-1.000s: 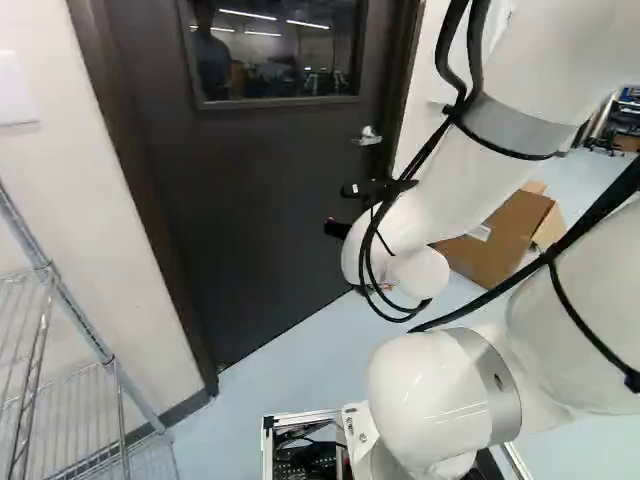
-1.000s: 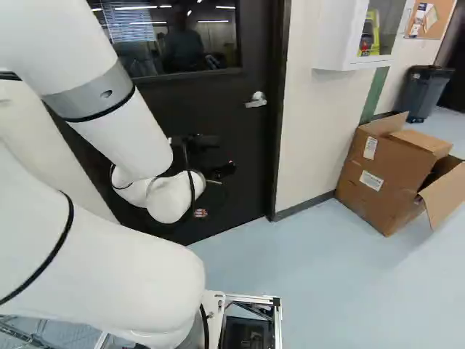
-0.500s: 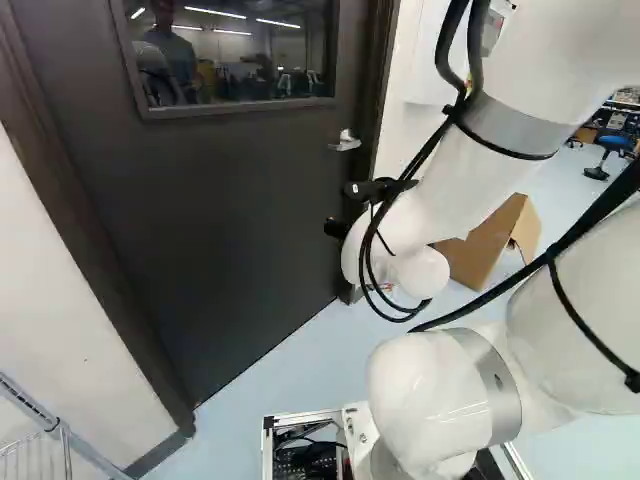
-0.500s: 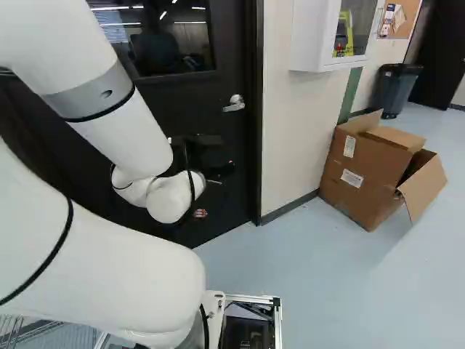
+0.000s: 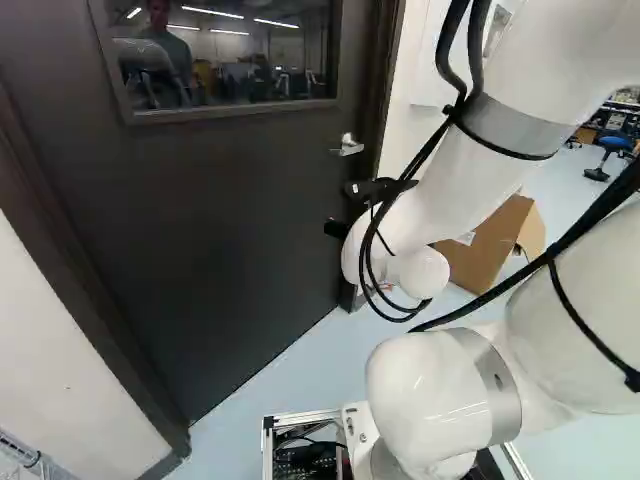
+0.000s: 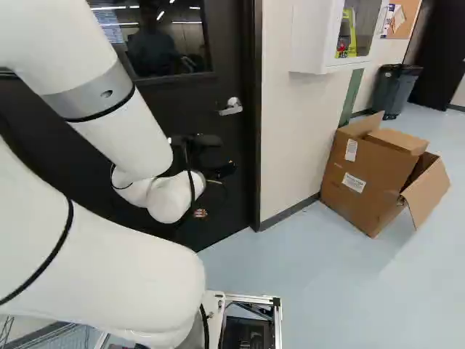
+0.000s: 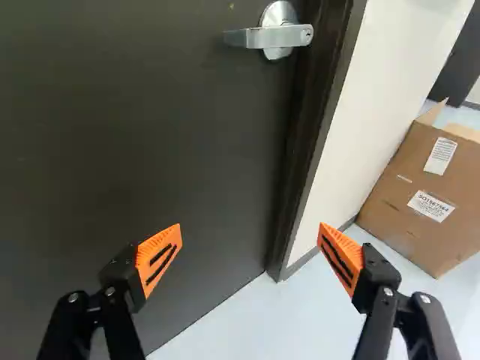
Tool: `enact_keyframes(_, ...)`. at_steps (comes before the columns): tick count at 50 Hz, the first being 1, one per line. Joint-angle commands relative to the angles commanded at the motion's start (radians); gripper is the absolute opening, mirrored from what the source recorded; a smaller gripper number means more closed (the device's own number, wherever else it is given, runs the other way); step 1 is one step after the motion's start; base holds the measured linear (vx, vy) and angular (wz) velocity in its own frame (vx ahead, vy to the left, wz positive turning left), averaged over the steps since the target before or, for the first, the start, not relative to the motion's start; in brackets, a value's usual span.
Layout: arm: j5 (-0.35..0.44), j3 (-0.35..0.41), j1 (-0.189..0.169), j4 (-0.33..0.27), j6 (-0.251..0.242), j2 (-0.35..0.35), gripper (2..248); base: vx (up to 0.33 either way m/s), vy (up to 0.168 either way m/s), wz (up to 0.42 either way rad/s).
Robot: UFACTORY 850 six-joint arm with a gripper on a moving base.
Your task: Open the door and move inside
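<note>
Pale blue floor [image 6: 312, 291] runs up to an off-white wall [image 6: 298, 138], where a flat, near-black door [image 5: 210, 230] with a rectangular window [image 5: 225, 55] sits shut in its dark frame [image 7: 311, 127]. Its silver metal lever handle [image 7: 262, 36] lies level, close to the frame and pointing away from it. The white jointed arm [image 6: 127, 138] reaches toward the door, bringing the black two-fingered pincer [image 6: 219, 171] in front of it, lower than the handle.

In the wrist view the pincer [image 7: 250, 229] is spread wide, its orange pads [image 7: 158, 259] well apart, with nothing gripped between them. One finger shows against the dark door, the other against the floor and wall beyond the frame; the foot of the frame appears between them. The handle is ahead of the pincer, outside its grasp, and neither finger touches it.

Beside the wall, past the frame, stands a brown cardboard box [image 6: 367, 174] with its flaps open and white labels on its side. At the right of the right base view, a white wall cabinet [image 6: 312, 43] hangs above the box, and a dark grey bin [image 6: 396, 91] stands farther back, near another dark door [image 6: 439, 62]
</note>
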State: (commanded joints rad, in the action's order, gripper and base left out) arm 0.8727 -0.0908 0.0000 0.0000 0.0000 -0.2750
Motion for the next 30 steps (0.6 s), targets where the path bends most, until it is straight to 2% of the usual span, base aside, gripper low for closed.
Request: enact_keyframes(30, 0.008, -0.035, -0.017, -0.031, 0.000, 0.026, 247, 0.002, 0.000, -0.001)
